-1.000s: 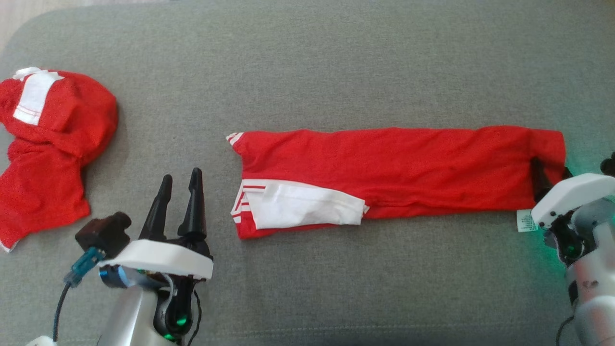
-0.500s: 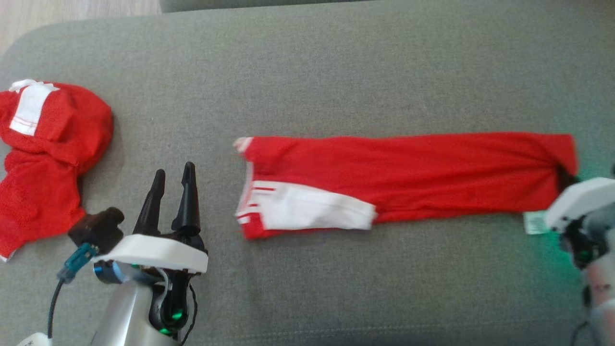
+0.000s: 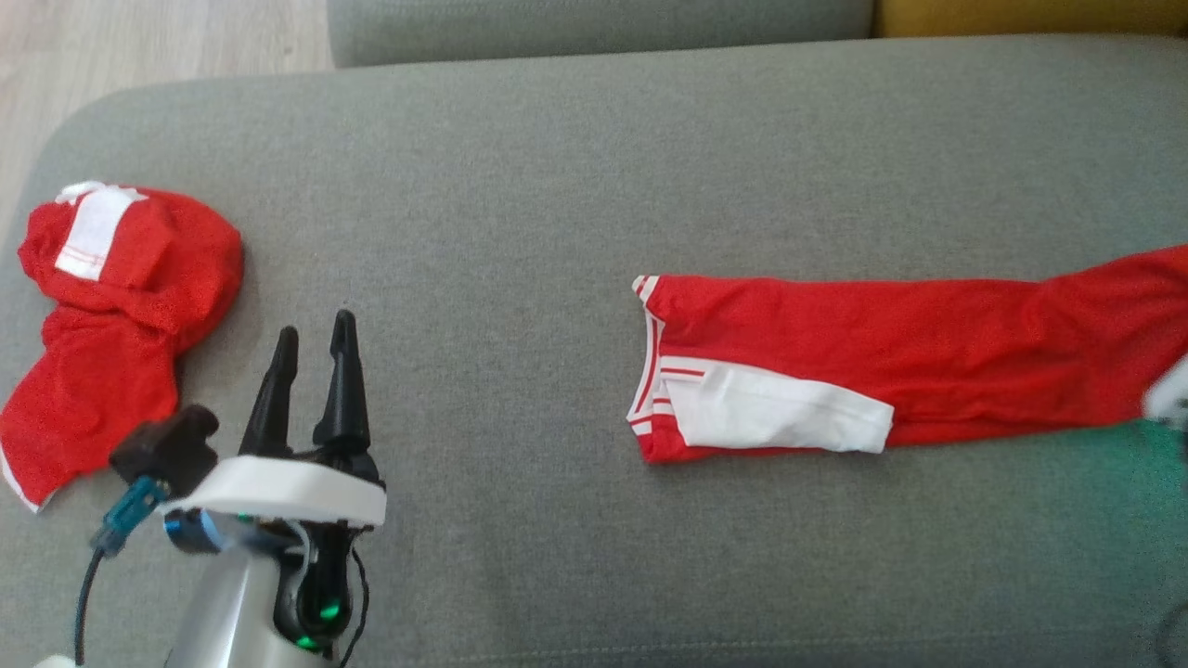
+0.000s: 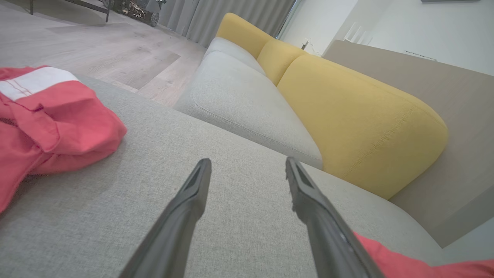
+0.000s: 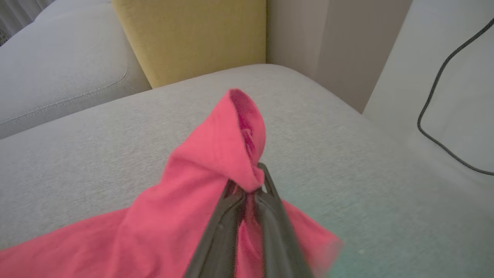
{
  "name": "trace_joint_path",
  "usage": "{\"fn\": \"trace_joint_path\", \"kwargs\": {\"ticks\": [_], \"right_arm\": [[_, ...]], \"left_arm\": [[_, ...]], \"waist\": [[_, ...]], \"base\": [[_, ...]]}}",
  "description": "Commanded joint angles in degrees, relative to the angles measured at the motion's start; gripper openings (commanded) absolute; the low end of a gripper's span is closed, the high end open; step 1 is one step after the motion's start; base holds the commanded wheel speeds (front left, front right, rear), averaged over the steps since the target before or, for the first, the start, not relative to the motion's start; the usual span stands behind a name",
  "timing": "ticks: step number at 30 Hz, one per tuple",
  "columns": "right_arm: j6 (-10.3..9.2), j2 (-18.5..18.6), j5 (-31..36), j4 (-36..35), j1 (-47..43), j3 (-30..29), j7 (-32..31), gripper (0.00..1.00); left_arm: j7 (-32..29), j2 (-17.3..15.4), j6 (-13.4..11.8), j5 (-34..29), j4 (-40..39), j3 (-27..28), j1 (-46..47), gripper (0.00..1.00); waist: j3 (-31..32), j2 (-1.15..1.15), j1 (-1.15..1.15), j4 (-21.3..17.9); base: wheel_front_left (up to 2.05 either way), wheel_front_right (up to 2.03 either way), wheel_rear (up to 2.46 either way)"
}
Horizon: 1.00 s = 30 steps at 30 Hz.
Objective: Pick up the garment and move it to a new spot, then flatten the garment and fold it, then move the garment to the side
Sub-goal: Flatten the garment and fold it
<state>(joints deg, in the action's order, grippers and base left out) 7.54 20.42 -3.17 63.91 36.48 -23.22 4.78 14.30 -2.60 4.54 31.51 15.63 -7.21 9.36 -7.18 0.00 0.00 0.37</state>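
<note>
The garment [image 3: 882, 362] is a long folded red strip with a white striped panel at its left end, lying on the grey cushion [image 3: 557, 186]. In the right wrist view my right gripper [image 5: 252, 185] is shut on the garment's [image 5: 200, 181] right end, which rises in a peak over the fingers. In the head view that end runs off the right edge. My left gripper [image 3: 316, 329] stands open at the lower left, well apart from the garment, with nothing between its fingers [image 4: 193, 200]. A corner of the garment [image 4: 417, 266] shows low on the right in the left wrist view.
A second red and white piece of clothing [image 3: 111, 306] lies crumpled at the cushion's left end, also [image 4: 50, 123]. Yellow backrests [image 4: 347, 108] and another grey seat [image 4: 247, 100] lie beyond. Wooden floor [image 3: 139, 46] borders the far left. A black cable [image 5: 436, 96] hangs on the right.
My right gripper has shut on the garment's right end and pulled the whole strip to the right, lifting that end. The head camera has tilted a little. The left arm has risen a little.
</note>
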Motion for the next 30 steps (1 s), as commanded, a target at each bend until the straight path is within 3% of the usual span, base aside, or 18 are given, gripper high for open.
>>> {"fn": "trace_joint_path", "kwargs": {"ticks": [1, 8, 14, 23, 30], "right_arm": [[-0.05, -0.2, 0.8, -1.4, 1.6, 0.7, 0.0, 0.00], [-0.05, -9.8, -0.7, -4.7, 3.8, 2.2, -2.5, 0.00], [-0.05, -16.7, -7.0, -11.3, 2.0, 8.7, -6.3, 0.00], [-0.05, -17.5, -27.2, -27.2, -8.0, 27.2, -13.3, 0.00], [-0.05, -17.5, -36.4, -32.4, -12.5, 34.5, -12.8, 0.00]], "left_arm": [[0.7, -0.3, -0.1, 0.4, -1.9, 1.9, 0.2, 1.00], [0.7, -0.3, -0.5, 0.6, -2.0, 1.9, -1.4, 1.00], [0.7, -0.3, -0.8, 1.1, -1.6, 1.3, -2.9, 1.00], [0.7, -0.3, -1.2, 1.8, -1.7, 0.8, -4.3, 1.00], [0.7, -0.3, -1.3, 2.4, -1.6, 0.0, -5.0, 1.00]], "waist": [[0.6, 0.00, 0.00, -0.2], [3.7, 0.00, 0.00, -1.1], [6.6, 0.00, 0.00, -1.4], [8.3, 0.00, 0.00, -0.8], [8.1, 0.00, 0.00, 0.0]], "base": [[0.00, 0.00, 0.00], [0.00, 0.00, 0.00], [0.00, 0.00, 0.00], [0.00, 0.00, 0.00], [0.00, 0.00, 0.00]]}}
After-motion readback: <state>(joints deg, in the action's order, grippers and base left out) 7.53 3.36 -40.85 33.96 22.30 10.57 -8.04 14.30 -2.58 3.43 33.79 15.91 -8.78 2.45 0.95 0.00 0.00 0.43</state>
